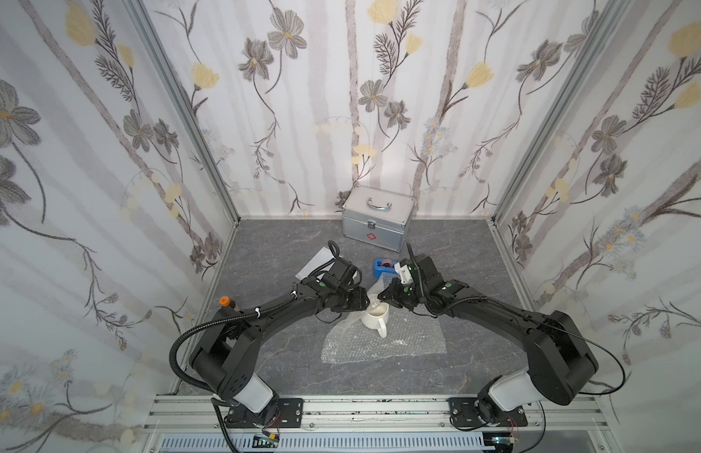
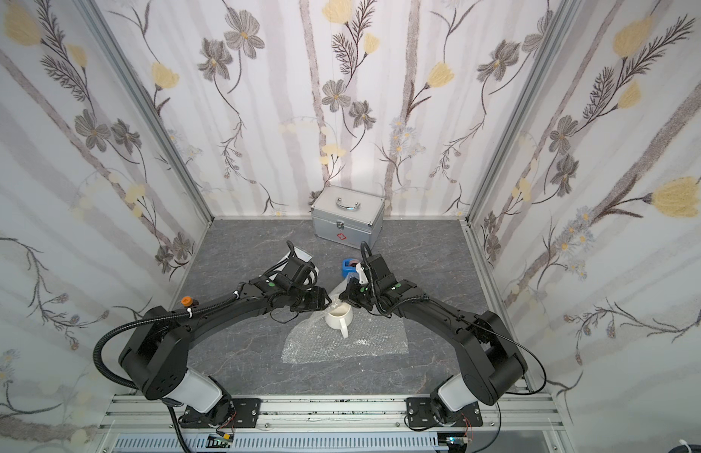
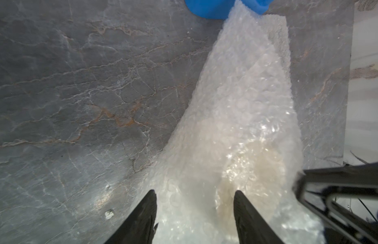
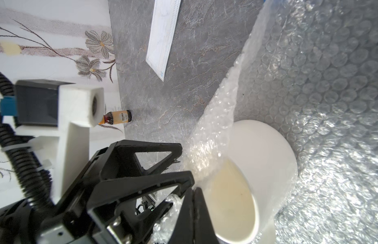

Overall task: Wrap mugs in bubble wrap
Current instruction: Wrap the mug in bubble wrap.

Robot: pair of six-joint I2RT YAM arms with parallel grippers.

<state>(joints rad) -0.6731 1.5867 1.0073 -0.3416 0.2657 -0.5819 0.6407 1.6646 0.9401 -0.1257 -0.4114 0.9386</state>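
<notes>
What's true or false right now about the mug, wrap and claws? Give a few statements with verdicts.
1. The mug stands upright on the bubble wrap. True.
2. The right claw is open and clear of the wrap. False: it is shut on a raised edge of the bubble wrap beside the mug's rim.
3. The left claw is open, with raised wrap between its fingers. True.
4. The mug is fully covered. False: its mouth and handle show bare in both top views.
5. The silver case at the back wall has its lid up. False: it is closed.
</notes>
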